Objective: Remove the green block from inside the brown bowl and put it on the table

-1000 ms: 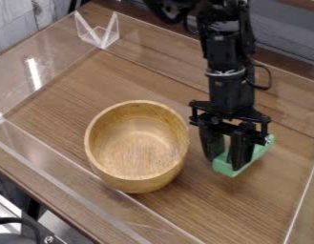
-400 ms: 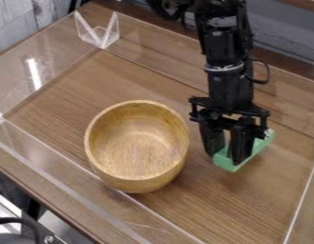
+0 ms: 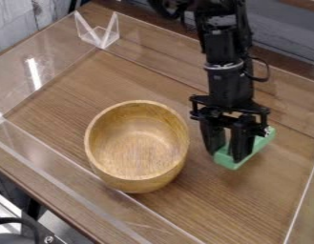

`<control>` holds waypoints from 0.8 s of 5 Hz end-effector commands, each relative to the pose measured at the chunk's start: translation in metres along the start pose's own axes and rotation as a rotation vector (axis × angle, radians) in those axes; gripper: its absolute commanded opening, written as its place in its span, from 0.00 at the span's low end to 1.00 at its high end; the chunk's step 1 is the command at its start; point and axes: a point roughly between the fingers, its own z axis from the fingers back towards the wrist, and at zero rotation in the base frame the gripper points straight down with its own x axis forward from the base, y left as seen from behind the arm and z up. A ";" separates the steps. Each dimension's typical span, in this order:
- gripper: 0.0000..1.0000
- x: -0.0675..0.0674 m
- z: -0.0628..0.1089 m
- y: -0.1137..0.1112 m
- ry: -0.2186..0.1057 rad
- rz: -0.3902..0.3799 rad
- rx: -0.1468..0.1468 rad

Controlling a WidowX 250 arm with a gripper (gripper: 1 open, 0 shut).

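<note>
In the camera view, the green block [image 3: 237, 156] is out of the brown bowl [image 3: 136, 145] and sits to the right of the bowl in the picture, just beside its rim and low down at the level of the table [image 3: 210, 207]. The 1 robot gripper [image 3: 225, 148] is over the block, also to the right of the bowl, with its 2 fingers pointing down. The fingers are drawn in nearly as far as they go, with the green block between them; whether its underside touches the wood, I cannot tell.

The step in hand looks like step 2 of 2, the placing: lifting out of the bowl is done, and setting down is at or near its end. The next move calls for making sure the block rests flat beside the bowl, then spreading the 2 fingers and rising straight up, so that neither the block nor the bowl's near rim gets nudged.
</note>
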 end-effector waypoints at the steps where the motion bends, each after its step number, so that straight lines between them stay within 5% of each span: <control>1: 0.00 0.010 0.013 0.000 -0.052 -0.018 -0.004; 4: 0.00 0.015 0.014 0.002 -0.061 -0.022 -0.018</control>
